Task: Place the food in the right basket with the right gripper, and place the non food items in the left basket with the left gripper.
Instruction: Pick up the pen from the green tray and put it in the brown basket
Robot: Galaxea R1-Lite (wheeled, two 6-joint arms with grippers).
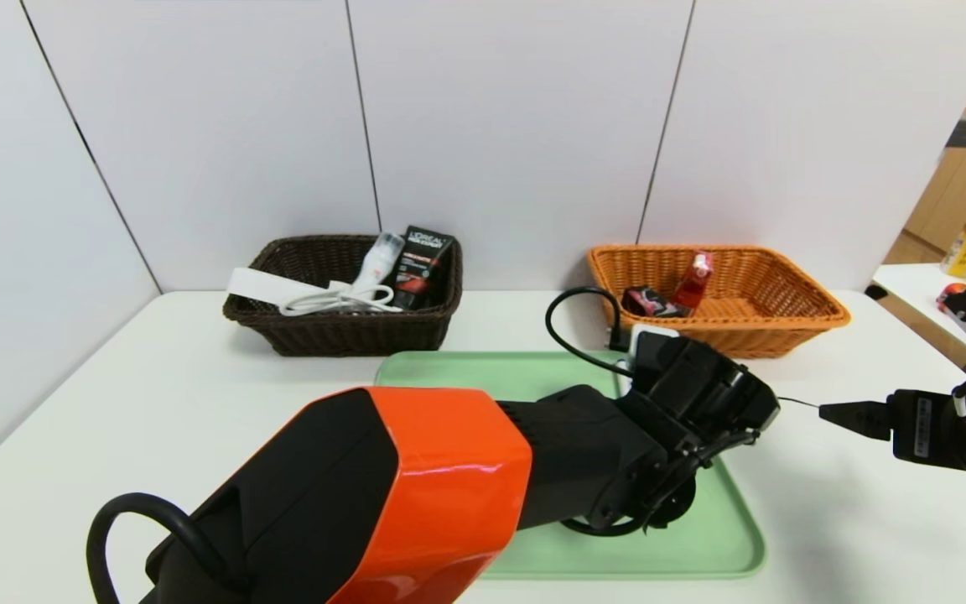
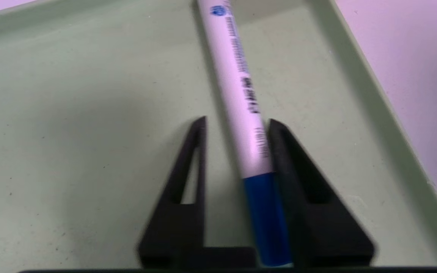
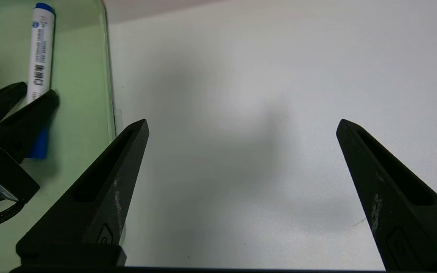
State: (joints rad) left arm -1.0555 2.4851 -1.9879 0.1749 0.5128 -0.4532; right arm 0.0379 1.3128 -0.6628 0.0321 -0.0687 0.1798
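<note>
I have the left gripper [image 2: 237, 127] down on the green tray [image 2: 70, 94], toward its right side, and the white marker [image 2: 237, 87] lies flat on the tray floor between its two fingers. The marker's blue cap [image 2: 266, 216] end sits deep in the claw, and the white barrel runs out past the tips. One finger [image 2: 298, 178] lies right against the barrel, while the other [image 2: 188, 178] stands a little apart from it, so the jaws are narrowed around the marker but I cannot tell whether they are truly pinching it. From the head view the orange-shelled left arm [image 1: 416, 478] hides the claw itself. My right gripper [image 3: 241, 125] hangs over the bare white table [image 3: 260, 94] just right of the tray's edge, with its fingers spread wide and nothing between them. At the far side of the table, the dark brown left basket [image 1: 340, 331] holds the power strip [image 1: 269, 289], the small white bottle [image 1: 378, 256] and the black tube [image 1: 420, 264]. The orange right basket [image 1: 751, 323] holds the red carton [image 1: 693, 281] and the black carton [image 1: 646, 302].
</note>
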